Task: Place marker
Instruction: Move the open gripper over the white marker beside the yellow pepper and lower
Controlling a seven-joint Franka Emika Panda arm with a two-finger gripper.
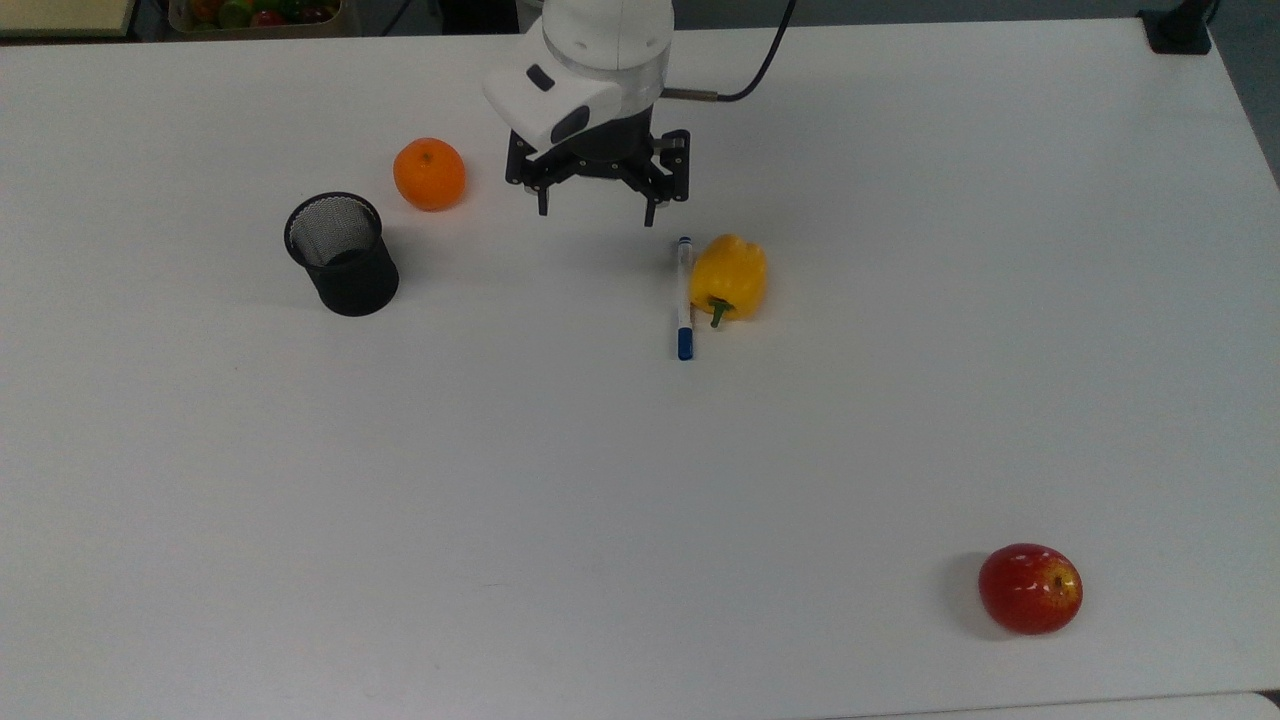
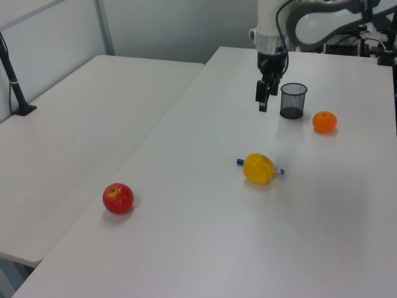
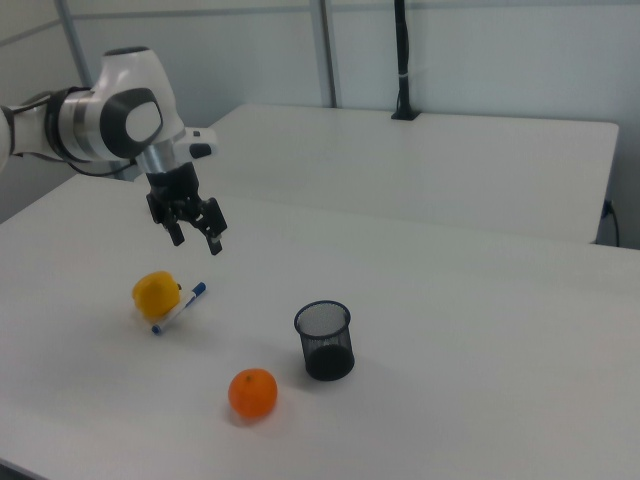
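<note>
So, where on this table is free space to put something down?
The wide patch between the black cup and the apple is bare. It is crowded where the marker lies against the pepper, under the open gripper.

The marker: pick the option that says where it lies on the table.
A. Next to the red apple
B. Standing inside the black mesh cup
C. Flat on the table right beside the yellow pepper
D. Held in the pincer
C: the marker lies flat on the table alongside the yellow pepper, apart from the mesh cup and the apple, while the open pincer hovers empty above.
</note>
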